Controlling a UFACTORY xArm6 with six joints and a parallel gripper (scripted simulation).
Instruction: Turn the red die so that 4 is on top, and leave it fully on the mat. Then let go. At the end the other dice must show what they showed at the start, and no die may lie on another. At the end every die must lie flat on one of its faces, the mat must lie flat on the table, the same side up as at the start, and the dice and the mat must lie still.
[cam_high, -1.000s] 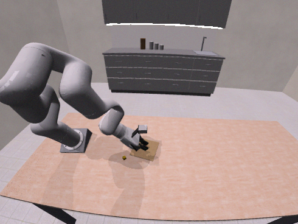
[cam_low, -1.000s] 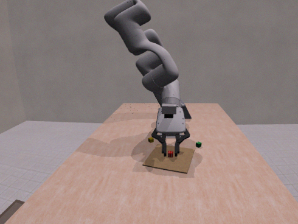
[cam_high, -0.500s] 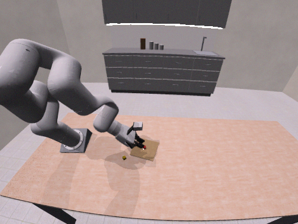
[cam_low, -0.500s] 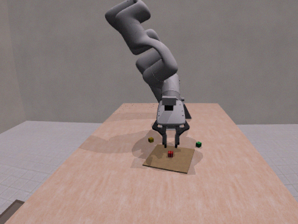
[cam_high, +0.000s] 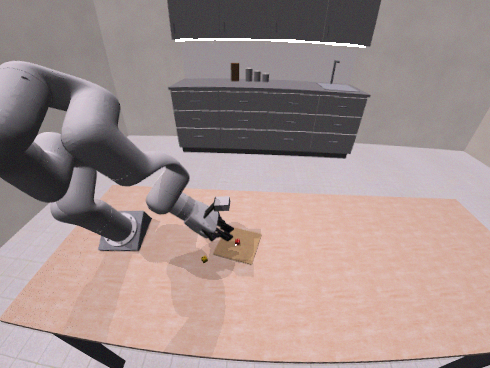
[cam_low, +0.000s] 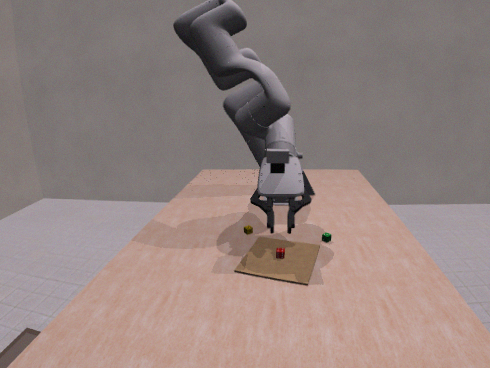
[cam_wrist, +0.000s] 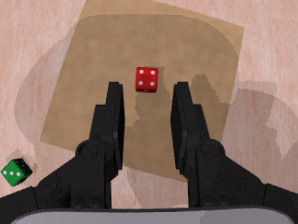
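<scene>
Light wood-grain table is seen on a pale tiled floor; grey walls, and a grey drawer cabinet stands at the far side in the top view. A brown mat lies flat on the table. The gripper is raised above the mat's near edge, jaws part-spread and pinching nothing. The red die lies flat on the mat just beyond the fingertips, roughly centred on the gap, apart from both fingers; four white pips are shown on top. It is set well inside the mat, bare mat on all sides. A green die lies off the mat on the table, back beside one finger's base. A yellow die lies off the mat on the other side. All dice are well apart.
</scene>
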